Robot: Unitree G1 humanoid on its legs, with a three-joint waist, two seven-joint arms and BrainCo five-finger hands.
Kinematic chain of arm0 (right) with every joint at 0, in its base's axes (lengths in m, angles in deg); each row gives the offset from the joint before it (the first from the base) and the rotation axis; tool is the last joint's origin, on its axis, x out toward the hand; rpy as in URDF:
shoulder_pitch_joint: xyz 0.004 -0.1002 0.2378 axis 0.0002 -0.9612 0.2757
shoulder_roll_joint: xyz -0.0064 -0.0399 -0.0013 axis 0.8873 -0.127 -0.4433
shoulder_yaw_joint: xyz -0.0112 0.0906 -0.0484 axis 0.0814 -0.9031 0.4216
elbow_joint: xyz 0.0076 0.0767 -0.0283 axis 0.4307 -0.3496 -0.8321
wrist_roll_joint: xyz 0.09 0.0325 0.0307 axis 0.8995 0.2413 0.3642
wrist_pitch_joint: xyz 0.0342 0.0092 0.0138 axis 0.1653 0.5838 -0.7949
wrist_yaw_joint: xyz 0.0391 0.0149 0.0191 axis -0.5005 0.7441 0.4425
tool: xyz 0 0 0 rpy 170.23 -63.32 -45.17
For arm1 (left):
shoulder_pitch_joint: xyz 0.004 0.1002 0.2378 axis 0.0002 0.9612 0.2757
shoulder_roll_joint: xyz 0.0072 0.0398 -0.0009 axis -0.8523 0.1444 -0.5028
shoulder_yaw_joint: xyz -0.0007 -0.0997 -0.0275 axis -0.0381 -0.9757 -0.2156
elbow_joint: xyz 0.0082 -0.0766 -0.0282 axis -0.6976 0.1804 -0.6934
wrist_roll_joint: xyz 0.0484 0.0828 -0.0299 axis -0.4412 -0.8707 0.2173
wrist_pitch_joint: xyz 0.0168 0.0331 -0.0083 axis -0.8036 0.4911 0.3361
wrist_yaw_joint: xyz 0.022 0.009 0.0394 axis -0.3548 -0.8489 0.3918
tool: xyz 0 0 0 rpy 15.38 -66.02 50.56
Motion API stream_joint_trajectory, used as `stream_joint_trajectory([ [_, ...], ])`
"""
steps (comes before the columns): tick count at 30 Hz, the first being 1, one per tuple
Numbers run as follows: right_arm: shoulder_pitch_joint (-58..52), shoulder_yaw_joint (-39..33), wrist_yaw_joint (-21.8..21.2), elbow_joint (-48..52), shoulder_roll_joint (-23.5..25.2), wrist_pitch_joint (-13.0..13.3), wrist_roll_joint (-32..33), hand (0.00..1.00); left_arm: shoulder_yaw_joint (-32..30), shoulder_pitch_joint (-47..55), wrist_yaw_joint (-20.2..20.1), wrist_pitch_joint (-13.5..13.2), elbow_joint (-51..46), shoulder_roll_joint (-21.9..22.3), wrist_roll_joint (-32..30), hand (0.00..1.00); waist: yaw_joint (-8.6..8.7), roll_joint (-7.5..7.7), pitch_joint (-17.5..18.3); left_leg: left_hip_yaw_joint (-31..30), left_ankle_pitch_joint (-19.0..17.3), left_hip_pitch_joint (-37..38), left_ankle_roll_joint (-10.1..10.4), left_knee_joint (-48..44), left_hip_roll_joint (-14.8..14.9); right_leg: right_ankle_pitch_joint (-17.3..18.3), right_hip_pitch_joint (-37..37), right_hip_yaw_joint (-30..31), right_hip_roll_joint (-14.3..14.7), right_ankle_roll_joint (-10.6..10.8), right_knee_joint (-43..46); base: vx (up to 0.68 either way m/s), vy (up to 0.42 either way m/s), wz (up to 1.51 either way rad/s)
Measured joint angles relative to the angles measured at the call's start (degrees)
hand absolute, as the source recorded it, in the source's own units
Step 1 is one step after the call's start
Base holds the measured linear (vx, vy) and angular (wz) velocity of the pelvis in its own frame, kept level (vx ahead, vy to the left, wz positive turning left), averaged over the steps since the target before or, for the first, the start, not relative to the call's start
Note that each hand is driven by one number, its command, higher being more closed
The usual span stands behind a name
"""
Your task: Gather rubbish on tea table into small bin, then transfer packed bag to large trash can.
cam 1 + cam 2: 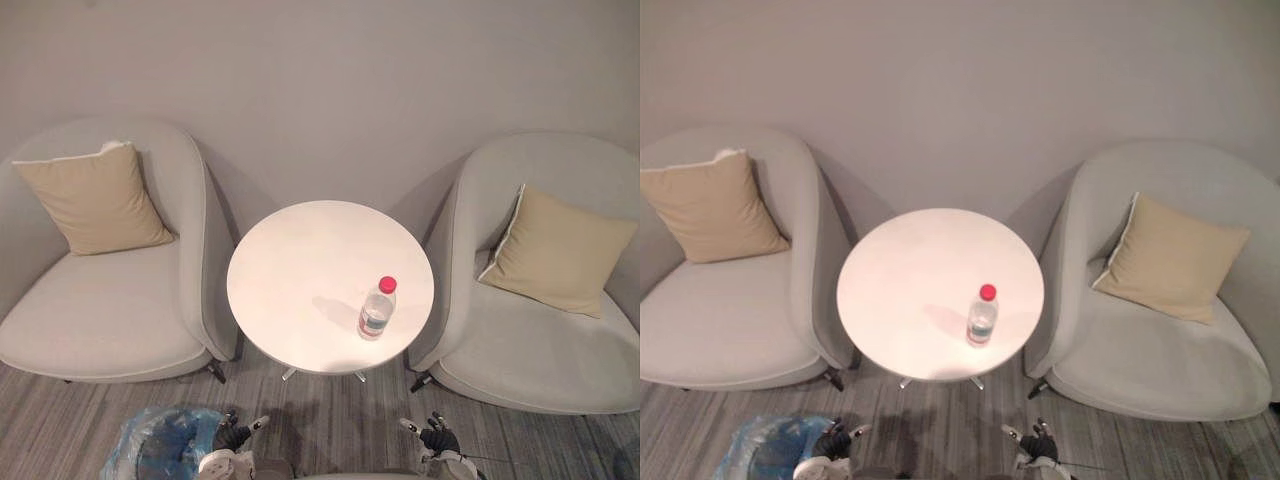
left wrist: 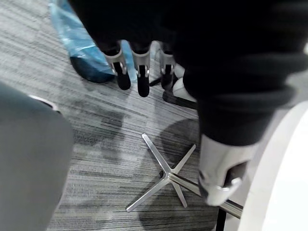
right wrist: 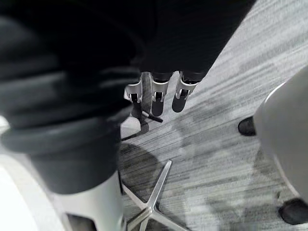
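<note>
A round white tea table [image 1: 300, 265] is seen between two light grey upholstered armchairs set against a plain wall. One armchair [image 1: 100, 320] is on the robot's left and the other armchair [image 1: 540, 350] on its right. A beige square cushion [image 1: 95, 200] is propped against the back of the left one, and a second beige cushion [image 1: 560, 250] against the back of the right one. A clear plastic bottle with a red cap [image 1: 377, 310] is stood upright on the table top, in its near right part, close to the edge. A small bin lined with a blue plastic bag [image 1: 150, 445] is placed on the grey striped carpet [image 1: 330, 410] at the near left, well apart from the bottle and just beside the left hand [image 1: 235, 437]. That hand is held low in front of the table. In its wrist view its fingers [image 2: 139, 72] are shown straight and released, with the table's chrome star-shaped base [image 2: 163, 175] on the carpet beyond them. The right hand [image 1: 438, 438] is held low at the near right, and its fingers [image 3: 159, 96] are likewise extended and relaxed, grasping nothing.
</note>
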State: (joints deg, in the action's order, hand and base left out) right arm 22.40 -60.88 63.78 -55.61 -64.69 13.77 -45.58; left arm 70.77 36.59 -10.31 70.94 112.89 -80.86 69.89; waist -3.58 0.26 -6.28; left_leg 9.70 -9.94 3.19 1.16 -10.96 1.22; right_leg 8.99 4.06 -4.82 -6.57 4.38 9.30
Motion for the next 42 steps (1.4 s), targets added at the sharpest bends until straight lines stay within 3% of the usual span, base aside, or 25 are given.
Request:
stream_joint_trajectory([
  [2, 0.14, 1.66, 0.51, 0.39, -0.08, 0.03, -1.58, 0.00, 1.45, -0.07, -0.03, 0.00, 0.13, -0.54, -0.04, 0.00, -0.01, 0.17, 0.13, -0.93, 0.82, -0.05, -0.08, 1.09, -0.66, -0.62, 0.18, -0.01, -0.05, -0.20, -1.20, 0.03, 0.030, 0.14],
  [3, -2.32, 6.88, 2.02, 14.29, -1.65, 0.35, -8.14, 0.00, 4.11, -0.46, 0.08, -0.14, 0.30, -1.45, -1.07, 0.00, 0.14, 0.44, 0.07, -2.74, 2.34, 0.05, -0.08, 2.95, -0.76, -2.40, 1.12, -0.30, 0.52, -1.04, -4.08, -0.01, -0.013, 0.16],
  [4, -2.05, 7.14, 2.69, 15.90, -2.69, 1.61, -10.34, 0.00, 4.81, -0.46, 0.31, -0.24, 0.37, -1.62, -1.13, 0.00, 0.14, 0.50, 0.08, -3.12, 2.62, -0.02, -0.09, 3.06, -0.75, -2.93, 1.21, -0.18, 0.68, -1.13, -4.70, -0.03, -0.032, 0.10],
  [8, -0.90, 7.39, 3.81, 17.80, -3.98, 1.91, -11.02, 0.00, 6.22, -1.07, 0.43, -0.36, 1.27, -2.06, -1.62, 0.00, 0.09, 0.84, 0.06, -4.49, 4.64, 0.65, 0.08, 6.30, -0.87, -4.25, 0.92, 0.12, 0.95, -1.15, -5.89, -0.08, -0.020, -0.02],
  [13, -1.63, 9.48, 6.00, 25.85, -3.95, 3.31, -17.09, 0.00, 8.07, -1.43, 0.39, -0.55, 1.34, -3.24, -2.15, 0.00, 0.29, 1.74, -0.54, -5.59, 6.69, 0.96, 0.31, 9.01, -0.94, -5.19, 0.14, 0.35, 1.14, -0.99, -6.75, -0.09, -0.015, 0.00],
  [30, 5.75, 10.63, 8.67, 27.73, -4.13, 3.53, -16.95, 0.00, 8.95, -2.29, 0.27, -0.70, 0.75, -3.23, -2.25, 0.00, 0.04, 0.84, -2.78, -11.96, 7.97, -0.12, 0.11, 10.91, -2.13, -5.63, 1.07, -1.45, 1.04, -0.66, -8.81, 0.01, -0.005, 0.09],
  [42, 3.76, 10.63, 8.54, 27.64, -4.06, 3.53, -17.00, 0.00, 9.50, -2.22, 0.32, -0.67, 0.25, -3.17, -3.44, 0.00, 0.12, 0.69, -3.19, -12.18, 7.91, 1.05, 0.11, 11.05, -2.08, -5.44, 1.74, -1.09, 1.01, -0.78, -8.54, -0.02, -0.005, 0.00],
])
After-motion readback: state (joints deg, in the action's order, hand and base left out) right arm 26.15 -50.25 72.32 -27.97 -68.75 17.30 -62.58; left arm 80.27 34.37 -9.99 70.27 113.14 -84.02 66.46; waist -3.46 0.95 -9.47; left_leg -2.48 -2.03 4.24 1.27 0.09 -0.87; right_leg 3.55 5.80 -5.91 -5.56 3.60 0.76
